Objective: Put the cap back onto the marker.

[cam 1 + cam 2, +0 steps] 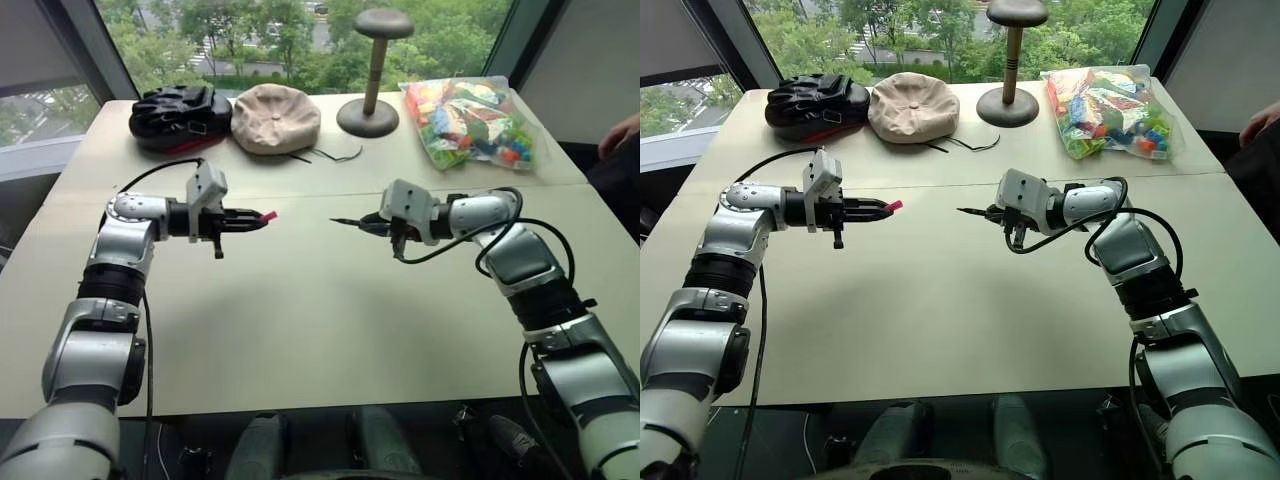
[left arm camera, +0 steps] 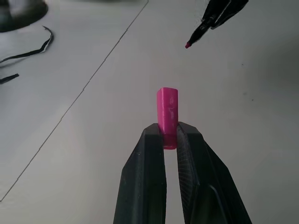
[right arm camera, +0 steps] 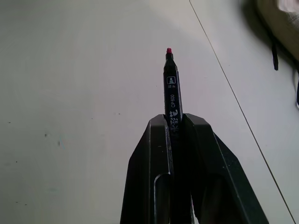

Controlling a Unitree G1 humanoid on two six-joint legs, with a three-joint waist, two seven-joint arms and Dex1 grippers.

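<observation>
Above the middle of the pale table [image 1: 300, 350], the left gripper [image 1: 262, 218] pinches the cap [image 1: 268, 215] and the right gripper [image 1: 366, 224] clamps the marker [image 1: 345, 222], tips facing, apart. Along the far edge by the window lie a black helmet [image 1: 178, 115], beige cap [image 1: 275, 118], hat stand [image 1: 372, 70] and toy bag [image 1: 475, 120].

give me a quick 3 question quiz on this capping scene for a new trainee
1. True or false: the left gripper is shut on the cap.
2. The right gripper holds the marker. Where does its tip point?
A. toward the cap
B. toward the bag of coloured pieces
C. straight down at the table
3. Fill in: the cap and the marker's tip are ____ (touching / apart).

Key:
1. True: the cap sticks out from between its fingers.
2. A: the tip faces the cap across open space above the table.
3. apart: the cap is not yet on the marker.
</observation>
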